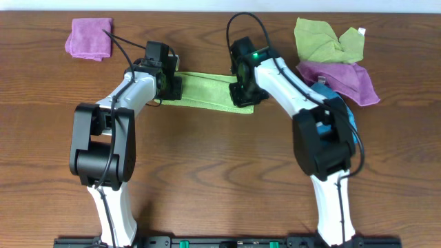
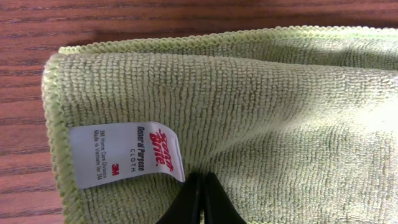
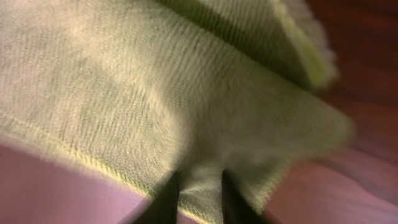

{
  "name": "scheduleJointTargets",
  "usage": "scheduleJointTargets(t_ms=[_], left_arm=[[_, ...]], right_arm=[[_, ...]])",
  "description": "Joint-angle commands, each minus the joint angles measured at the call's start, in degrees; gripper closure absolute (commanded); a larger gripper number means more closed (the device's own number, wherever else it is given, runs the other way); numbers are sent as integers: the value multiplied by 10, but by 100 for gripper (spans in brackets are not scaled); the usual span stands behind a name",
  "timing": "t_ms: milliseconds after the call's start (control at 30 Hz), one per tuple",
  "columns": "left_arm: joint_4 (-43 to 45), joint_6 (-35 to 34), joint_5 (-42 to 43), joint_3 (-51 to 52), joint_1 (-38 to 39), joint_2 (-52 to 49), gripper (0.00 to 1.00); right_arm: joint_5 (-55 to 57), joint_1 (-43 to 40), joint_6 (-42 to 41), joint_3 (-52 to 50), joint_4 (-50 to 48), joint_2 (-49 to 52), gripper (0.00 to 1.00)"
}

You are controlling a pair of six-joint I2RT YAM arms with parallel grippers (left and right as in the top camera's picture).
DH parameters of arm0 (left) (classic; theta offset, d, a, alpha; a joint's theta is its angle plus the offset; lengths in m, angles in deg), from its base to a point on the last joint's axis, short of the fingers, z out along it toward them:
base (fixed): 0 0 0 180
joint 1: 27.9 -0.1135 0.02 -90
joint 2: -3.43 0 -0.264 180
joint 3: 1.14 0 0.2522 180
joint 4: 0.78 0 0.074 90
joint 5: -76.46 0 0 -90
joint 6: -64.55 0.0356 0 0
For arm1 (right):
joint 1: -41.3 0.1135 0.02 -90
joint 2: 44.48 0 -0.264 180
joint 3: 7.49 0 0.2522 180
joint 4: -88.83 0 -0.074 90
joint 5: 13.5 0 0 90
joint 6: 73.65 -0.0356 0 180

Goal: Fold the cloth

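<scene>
A light green cloth [image 1: 207,91] lies folded into a long narrow strip on the wooden table [image 1: 220,165], between my two grippers. My left gripper [image 1: 172,88] sits at its left end. In the left wrist view its fingertips [image 2: 200,179] are pressed together at the near edge of the cloth [image 2: 261,106], beside a white label [image 2: 124,155]. My right gripper [image 1: 241,93] sits at the right end. In the blurred right wrist view its fingers [image 3: 198,182] are apart at a bunched corner of the cloth [image 3: 155,93].
A folded purple cloth [image 1: 89,38] lies at the back left. At the back right are a crumpled green cloth [image 1: 324,38], a purple cloth [image 1: 344,79] and a blue cloth [image 1: 348,110] partly under the right arm.
</scene>
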Motion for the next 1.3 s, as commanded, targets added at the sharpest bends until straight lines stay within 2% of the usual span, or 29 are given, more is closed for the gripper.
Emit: scheduleJointTargets(t_ms=[0, 33, 133, 233, 300, 367, 467, 567, 667, 700, 767, 800, 867, 900, 933, 1067, 1267], left_arm=[[-33, -2, -20, 41, -2, -45, 94], [-33, -2, -20, 41, -2, -45, 95], [-30, -2, -20, 41, -2, -45, 94], [-28, -2, -20, 41, -2, -45, 94], [-26, -2, -19, 41, -2, -45, 94], [-24, -2, -20, 41, -2, -45, 94], [-24, -6, -19, 41, -2, -45, 94], [-24, -11, -19, 41, -2, -45, 95], [-24, -17, -17, 41, -2, -45, 94], [-24, -17, -18, 41, -2, -45, 94], [-24, -17, -18, 41, -2, -45, 94], [-24, -17, -17, 41, -2, -45, 94], [-24, -17, -17, 41, -2, -45, 94], [-24, -17, -17, 41, -2, -45, 94], [-25, -17, -17, 41, -2, -45, 94], [-28, -17, -17, 41, -2, -45, 94], [-28, -17, -17, 41, -2, -45, 94]], right_arm=[[12, -26, 15, 2, 13, -105, 50], [13, -38, 16, 2, 23, -121, 44], [-44, -99, 47, -7, 53, -155, 45], [-187, -176, 96, -54, 45, -168, 44], [-297, -214, 109, -111, 0, -168, 43], [-398, -227, 104, -188, -86, -168, 39], [-429, -210, 53, -264, -197, -167, 30], [-429, -190, 35, -294, -256, -166, 28], [-429, -181, 35, -295, -257, -164, 33], [-431, -179, 36, -294, -256, -164, 37], [-415, -169, 38, -287, -254, -165, 55], [-390, -162, 38, -285, -254, -165, 70], [-324, -146, 38, -282, -250, -164, 84], [-281, -136, 38, -282, -247, -164, 80], [-250, -129, 38, -282, -242, -164, 70], [-202, -118, 33, -282, -238, -158, 55], [-233, -129, 3, -282, -304, -135, 53]])
